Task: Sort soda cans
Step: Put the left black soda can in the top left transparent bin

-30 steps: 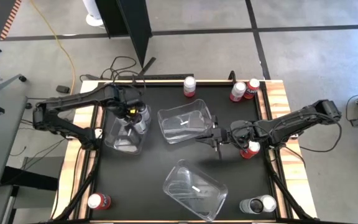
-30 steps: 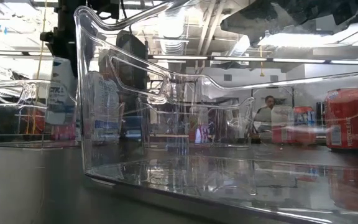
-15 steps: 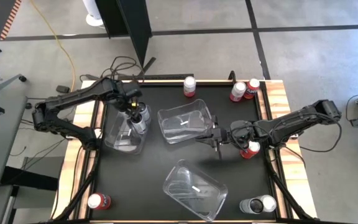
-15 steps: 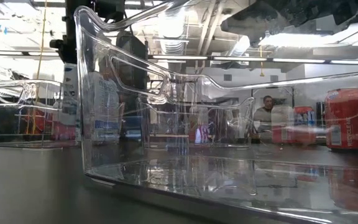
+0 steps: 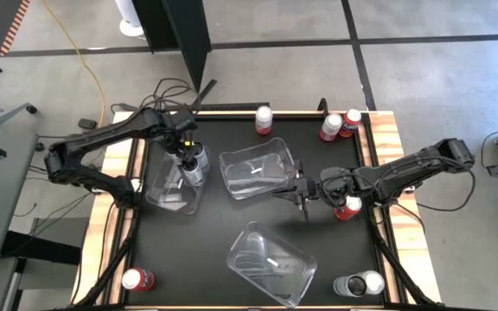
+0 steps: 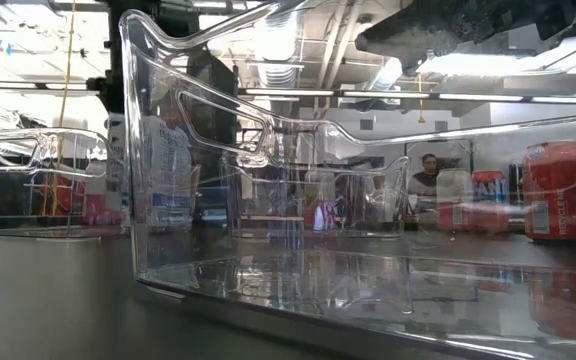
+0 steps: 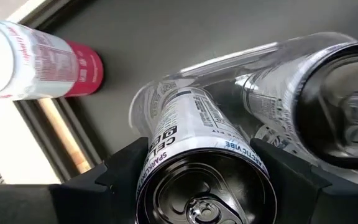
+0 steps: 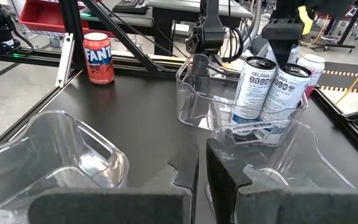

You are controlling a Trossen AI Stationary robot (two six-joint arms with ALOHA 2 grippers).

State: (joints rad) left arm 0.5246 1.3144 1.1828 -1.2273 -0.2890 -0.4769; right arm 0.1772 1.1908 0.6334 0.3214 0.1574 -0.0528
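Observation:
A white-and-silver soda can [image 7: 194, 134] stands low inside the clear left bin [image 5: 164, 192], with my left gripper [image 7: 204, 180] shut on it from above. A second can of the same kind [image 8: 248, 93] stands right beside it in that bin. From the right wrist view the held can [image 8: 284, 93] is the farther of the two. My right gripper [image 5: 294, 194] hangs shut and holds nothing, near the table's middle, between the middle bin [image 5: 258, 171] and the near bin [image 5: 271, 263]. My left gripper pinches the white can's side wall just under its top rim [image 7: 160, 162] between its two fingers [image 7: 120, 171], one on each side. The fingers come steeply from above, pointing down. The can stays nearly upright, its lower end down in the bin; whether it rests on the floor I cannot tell.
Red cans stand at the far edge [image 5: 264, 119] and far right [image 5: 340, 125], one under my right arm [image 5: 347, 207], one at the near left corner [image 5: 137, 278]. Silver-topped dark cans [image 5: 360, 283] stand near right. The near bin's wall fills the low view.
My left gripper has carried the white can a little toward the table's right and far side and lowered it, bringing it close beside the can that stands in the left bin. The grip has stayed the same.

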